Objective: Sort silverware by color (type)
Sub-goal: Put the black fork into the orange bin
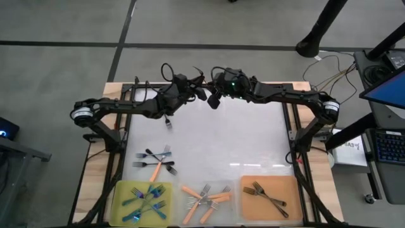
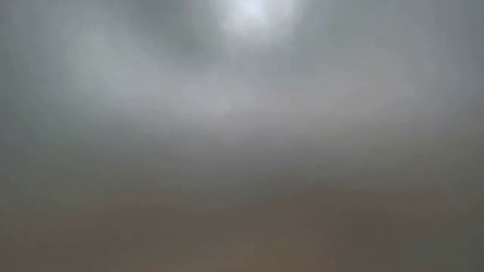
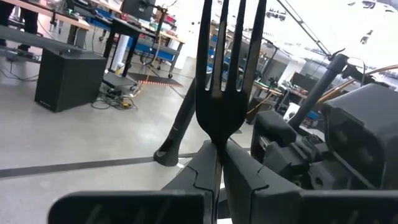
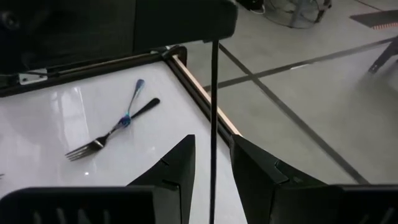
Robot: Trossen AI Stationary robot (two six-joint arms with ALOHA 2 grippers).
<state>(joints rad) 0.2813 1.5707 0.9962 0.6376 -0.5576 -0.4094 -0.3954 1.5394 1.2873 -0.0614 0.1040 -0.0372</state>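
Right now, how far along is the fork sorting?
Mostly done: blue forks lie in the yellow tray, orange ones in the clear tray, two dark forks in the orange tray. In hand: the left claw is shut on a dark fork near the right claw. Left: a small pile on the table.

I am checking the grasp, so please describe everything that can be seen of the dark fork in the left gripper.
The dark fork looks glossy black, like coated metal, with long straight tines that seem unbent. It lies crosswise in the left gripper, which is shut on its narrow neck just below the head. The handle shows edge-on as a thin dark line between the right gripper's open fingers.
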